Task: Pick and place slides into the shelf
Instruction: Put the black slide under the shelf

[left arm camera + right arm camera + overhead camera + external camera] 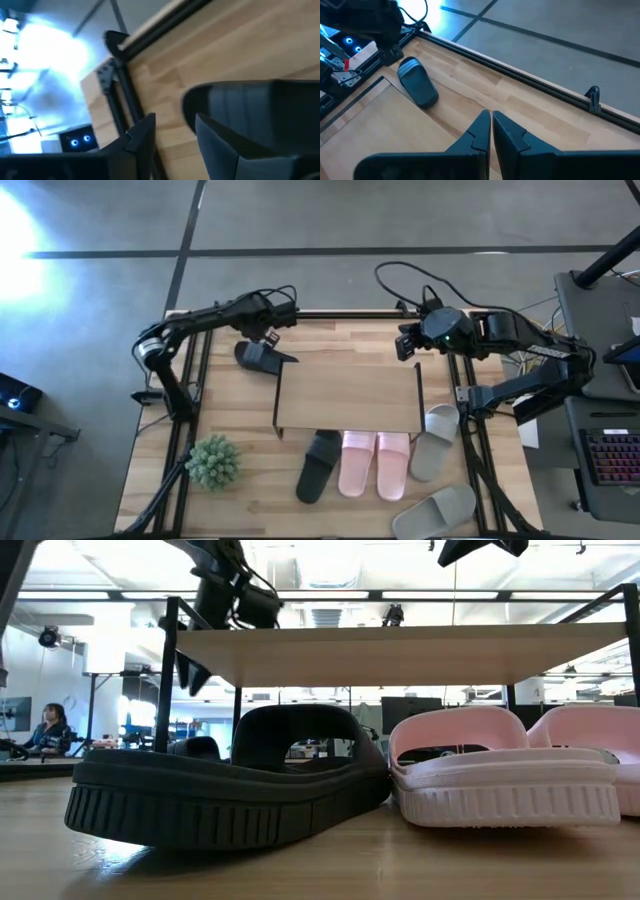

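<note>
One black slide (258,357) lies sole down on the table by the far left corner of the shelf (348,395). My left gripper (268,338) is partly open, moving well above the table by that slide's far end; in its wrist view the slide (250,102) shows past the open gripper (174,120). My right gripper (491,125) is shut and holds nothing, raised near the shelf's far right corner (408,343). At the shelf's near edge lie another black slide (318,465), two pink slides (375,463) and a grey slide (435,442). A second grey slide (440,510) lies nearer the front.
A small green plant (213,460) stands at the near left of the table. Dark frame rails (190,380) run along the table's sides. Bare wood lies between the shelf and the table's far edge (520,95). A desk with a keyboard (610,455) stands to the right.
</note>
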You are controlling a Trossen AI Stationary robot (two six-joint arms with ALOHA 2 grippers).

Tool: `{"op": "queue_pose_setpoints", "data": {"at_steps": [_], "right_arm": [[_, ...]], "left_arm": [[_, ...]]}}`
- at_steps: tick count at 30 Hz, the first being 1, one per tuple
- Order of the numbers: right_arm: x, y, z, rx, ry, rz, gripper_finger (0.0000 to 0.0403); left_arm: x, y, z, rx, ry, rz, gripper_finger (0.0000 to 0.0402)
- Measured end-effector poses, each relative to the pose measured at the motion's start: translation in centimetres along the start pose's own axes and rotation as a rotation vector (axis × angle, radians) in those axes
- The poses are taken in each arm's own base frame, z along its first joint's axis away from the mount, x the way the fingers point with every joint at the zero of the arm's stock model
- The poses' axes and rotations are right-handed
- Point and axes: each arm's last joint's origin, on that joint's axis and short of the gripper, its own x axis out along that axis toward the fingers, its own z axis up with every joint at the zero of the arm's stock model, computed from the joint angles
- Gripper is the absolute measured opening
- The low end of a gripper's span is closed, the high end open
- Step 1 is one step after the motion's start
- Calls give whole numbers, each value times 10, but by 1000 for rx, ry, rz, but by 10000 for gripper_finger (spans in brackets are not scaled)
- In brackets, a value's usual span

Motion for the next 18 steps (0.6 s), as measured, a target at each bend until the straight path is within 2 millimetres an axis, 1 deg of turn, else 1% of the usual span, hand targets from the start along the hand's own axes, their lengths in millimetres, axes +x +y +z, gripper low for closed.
{"op": "queue_pose_setpoints", "data": {"at_steps": [4, 7, 11, 18], "right_arm": [[0, 0, 0, -4, 2, -2, 13], [0, 0, 0, -5, 2, -3, 13], [0, 0, 0, -4, 2, -3, 13], [0, -1, -1, -11, 11, -9, 13]], "left_arm": [[3, -12, 13, -14, 31, -55, 130], [4, -21, 25, -47, 16, -105, 131], [8, -32, 35, -77, -5, -155, 131], [28, -56, 39, -60, 84, -207, 131]]}}
